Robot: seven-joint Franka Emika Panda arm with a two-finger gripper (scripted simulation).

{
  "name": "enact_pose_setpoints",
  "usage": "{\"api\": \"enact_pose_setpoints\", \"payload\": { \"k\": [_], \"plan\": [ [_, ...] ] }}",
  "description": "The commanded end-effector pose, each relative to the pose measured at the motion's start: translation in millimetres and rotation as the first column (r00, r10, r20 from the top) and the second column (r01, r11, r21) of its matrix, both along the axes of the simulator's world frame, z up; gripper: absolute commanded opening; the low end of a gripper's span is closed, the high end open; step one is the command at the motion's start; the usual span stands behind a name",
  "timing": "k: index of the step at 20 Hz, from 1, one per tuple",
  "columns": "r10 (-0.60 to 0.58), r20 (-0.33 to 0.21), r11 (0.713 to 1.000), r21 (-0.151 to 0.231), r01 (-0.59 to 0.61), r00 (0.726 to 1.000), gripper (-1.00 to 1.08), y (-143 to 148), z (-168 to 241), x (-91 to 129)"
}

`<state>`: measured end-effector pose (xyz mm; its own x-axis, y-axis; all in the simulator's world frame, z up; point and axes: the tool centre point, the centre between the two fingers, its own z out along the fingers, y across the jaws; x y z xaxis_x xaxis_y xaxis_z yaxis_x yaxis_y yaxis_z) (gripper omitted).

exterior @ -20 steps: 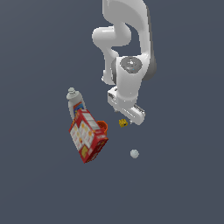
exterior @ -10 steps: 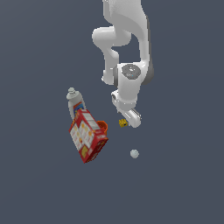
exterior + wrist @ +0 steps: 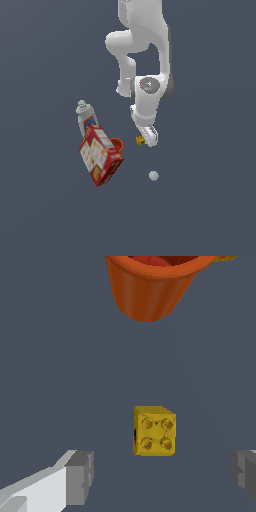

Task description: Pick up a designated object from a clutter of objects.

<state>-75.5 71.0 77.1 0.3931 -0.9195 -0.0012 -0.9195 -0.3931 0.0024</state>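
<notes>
The tiny yellow block (image 3: 154, 430) with round studs on its top face lies on the dark floor. In the exterior view the yellow block (image 3: 140, 141) shows just beside my white hand. My gripper (image 3: 162, 473) is open: one grey fingertip (image 3: 80, 476) stands on one side and the other at the picture's edge, with the block between and a little ahead of them. In the exterior view my gripper (image 3: 148, 138) hovers low over the block. The orange cup (image 3: 152, 286) stands beyond the block.
A red printed box (image 3: 100, 155) lies at the exterior view's left, with the orange cup (image 3: 116, 144) behind it and a white bottle (image 3: 86, 117) further back. A small white ball (image 3: 153, 175) lies apart, in front of my hand.
My arm has come down and moved closer to the yellow block. The block and the clutter have not moved.
</notes>
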Motion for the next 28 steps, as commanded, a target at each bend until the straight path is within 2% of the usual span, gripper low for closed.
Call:
{"api": "enact_pose_setpoints", "payload": {
  "k": [1, 11, 21, 27, 28],
  "plan": [
    [-0.022, 0.002, 1.000, 0.000, 0.022, 1.000, 1.00, 0.4, -2.9, -2.0],
    [-0.033, 0.002, 0.999, 0.000, 0.033, 0.999, 1.00, 0.8, -9.0, -3.5],
    [-0.037, 0.003, 0.999, 0.000, 0.037, 0.999, 1.00, 0.4, -46.5, -4.4],
    [-0.038, 0.003, 0.999, 0.000, 0.038, 0.999, 1.00, 0.5, -55.3, -4.2],
    [-0.038, 0.003, 0.999, 0.000, 0.038, 0.999, -1.00, 0.5, -55.3, -4.2]
  ]
}}
